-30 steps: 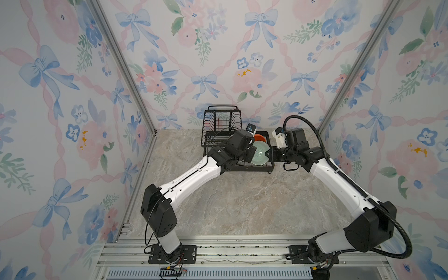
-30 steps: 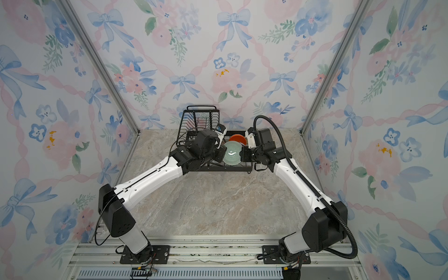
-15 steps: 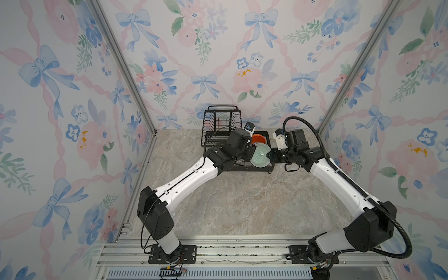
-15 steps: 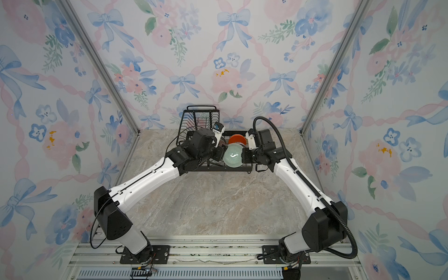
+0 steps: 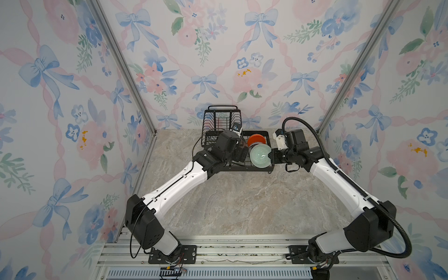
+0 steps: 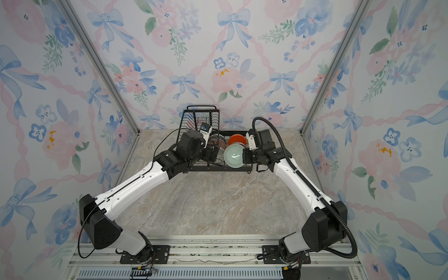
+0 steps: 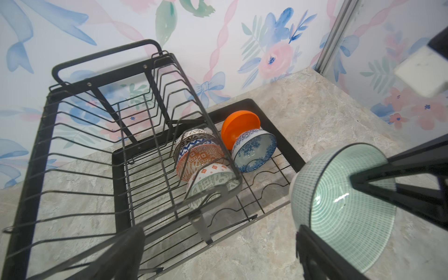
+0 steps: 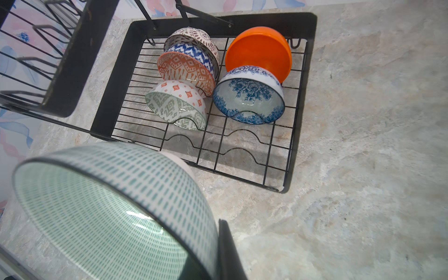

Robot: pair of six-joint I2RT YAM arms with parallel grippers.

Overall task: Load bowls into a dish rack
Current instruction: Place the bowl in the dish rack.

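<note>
The desk (image 5: 242, 198) carries the dish rack (image 8: 110, 97). Several bowls stand in the back slots of its lower tray, and the front slots are bare. The green bowl (image 5: 260, 156) hangs tipped on edge by the tray's front corner, not yet seated. The right claw (image 5: 271, 155) pinches it by the rim alone, so it could swivel or slip and strike the blue flowered bowl (image 8: 249, 99) or the tray's frame. The left claw (image 7: 218, 232) is spread wide close by and might clip it.
</note>
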